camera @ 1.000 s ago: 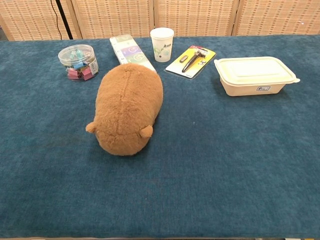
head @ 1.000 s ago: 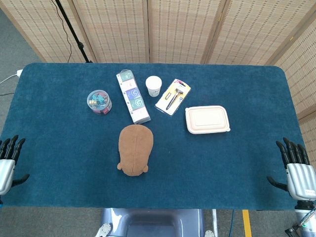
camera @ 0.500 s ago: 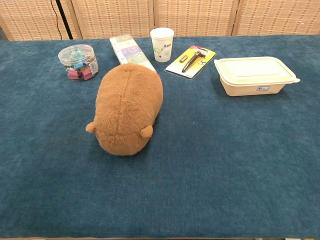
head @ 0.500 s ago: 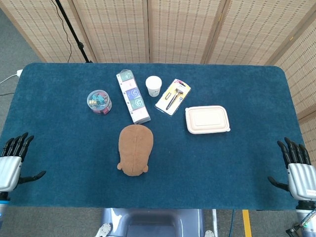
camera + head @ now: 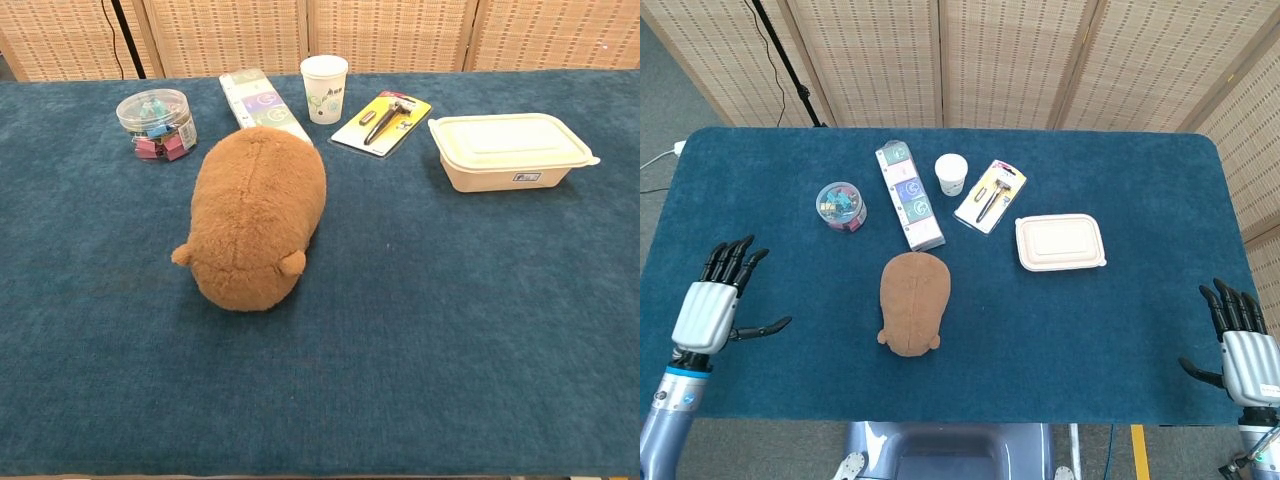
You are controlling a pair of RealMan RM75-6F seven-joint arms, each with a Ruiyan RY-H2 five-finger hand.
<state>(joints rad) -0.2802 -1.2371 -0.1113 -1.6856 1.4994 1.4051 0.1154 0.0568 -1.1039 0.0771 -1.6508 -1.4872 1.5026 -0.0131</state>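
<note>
My left hand (image 5: 716,302) hovers over the front left of the blue table (image 5: 1120,310), fingers spread and holding nothing. It is nearest the brown plush toy (image 5: 913,301) (image 5: 255,215), which lies to its right, well apart. My right hand (image 5: 1243,355) stays at the table's front right corner, fingers apart and empty. The cream lidded food box (image 5: 1059,241) (image 5: 508,148) is the closest thing to it. Neither hand shows in the chest view.
At the back stand a clear tub of binder clips (image 5: 841,206) (image 5: 156,123), a long flat package (image 5: 908,194) (image 5: 262,101), a white paper cup (image 5: 951,173) (image 5: 324,87) and a yellow carded tool pack (image 5: 990,195) (image 5: 384,120). Folding screens (image 5: 1000,60) stand behind the table.
My left hand has moved in from the table's left edge, forward and to the right over the cloth. The right hand has barely shifted. Nothing on the table has moved.
</note>
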